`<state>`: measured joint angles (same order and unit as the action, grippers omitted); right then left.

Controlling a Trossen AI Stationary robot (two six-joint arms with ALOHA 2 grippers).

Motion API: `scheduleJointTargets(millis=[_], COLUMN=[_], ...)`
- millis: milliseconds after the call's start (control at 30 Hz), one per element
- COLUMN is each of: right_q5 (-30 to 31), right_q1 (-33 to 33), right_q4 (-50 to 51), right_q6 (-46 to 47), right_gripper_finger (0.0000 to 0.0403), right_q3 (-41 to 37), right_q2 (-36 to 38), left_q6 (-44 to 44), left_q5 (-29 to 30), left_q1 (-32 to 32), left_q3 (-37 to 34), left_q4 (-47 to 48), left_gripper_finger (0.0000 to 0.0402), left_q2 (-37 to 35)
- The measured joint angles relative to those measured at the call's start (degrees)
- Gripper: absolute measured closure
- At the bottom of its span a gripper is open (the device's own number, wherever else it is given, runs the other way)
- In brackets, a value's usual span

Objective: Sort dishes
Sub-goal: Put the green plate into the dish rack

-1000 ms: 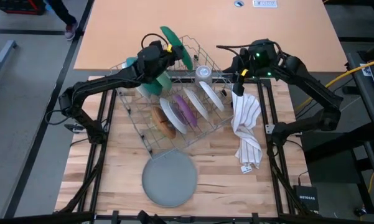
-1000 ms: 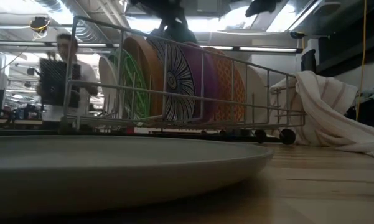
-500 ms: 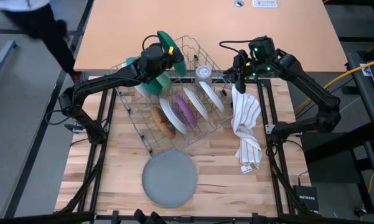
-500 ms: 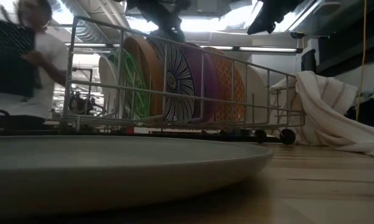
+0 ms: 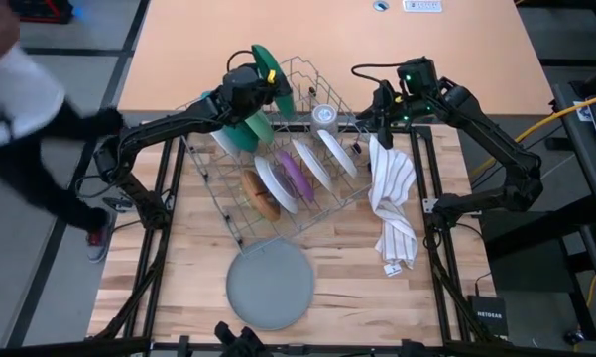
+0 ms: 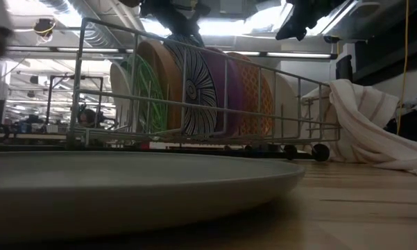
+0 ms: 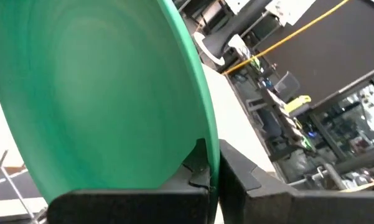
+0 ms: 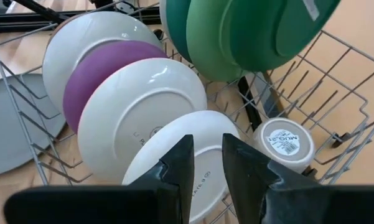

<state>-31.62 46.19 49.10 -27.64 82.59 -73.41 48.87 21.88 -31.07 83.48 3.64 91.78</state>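
My left gripper (image 5: pixel 258 81) is shut on a green plate (image 5: pixel 274 69), which it holds above the far left part of the grey wire rack (image 5: pixel 278 174). Standing on edge in the rack are white plates (image 8: pixel 143 106), a purple one (image 8: pixel 96 68), a brown one (image 5: pixel 261 193) and green ones (image 5: pixel 243 134). A large grey plate (image 5: pixel 270 286) lies flat on the table in front of the rack. My right gripper (image 8: pixel 207 146) hovers over the rack's far right corner, its fingers a little apart with nothing between them. My left gripper pinches the green plate's rim (image 7: pixel 202 163) between its two fingers. The fingers come nearly level from the table's left. The plate stands on edge beyond the fingers, tilted and lifted clear of the rack.
A white striped cloth (image 5: pixel 392 203) hangs beside the rack's right side and trails onto the table. An upturned white cup (image 8: pixel 282 142) sits in the rack's far part. A person (image 5: pixel 20 109) moves past the table's left edge.
My right gripper has come down a little and swung toward the rack. My left gripper has turned the green plate, which from above now shows more edge-on, still clear of the rack. A person has walked along the table's left side.
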Motion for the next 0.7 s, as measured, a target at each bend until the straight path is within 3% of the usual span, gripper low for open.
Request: scheduleJointTargets(millis=[400,700], right_q5=[0.00,0.03], right_q1=[-0.02,-0.02], right_q4=[-2.12,-2.19], right_q6=[0.00,0.02], right_gripper_finger=[0.0316,0.0316], right_q3=[0.01,0.00], right_q2=[0.00,-0.08], left_q6=[1.20,4.83], left_q5=[-1.59,-1.83], left_q1=[-0.67,-0.69], left_q3=[0.00,0.14], left_q4=[-0.67,5.86], left_gripper_finger=[0.0401,0.0397], left_q2=[3.18,3.13])
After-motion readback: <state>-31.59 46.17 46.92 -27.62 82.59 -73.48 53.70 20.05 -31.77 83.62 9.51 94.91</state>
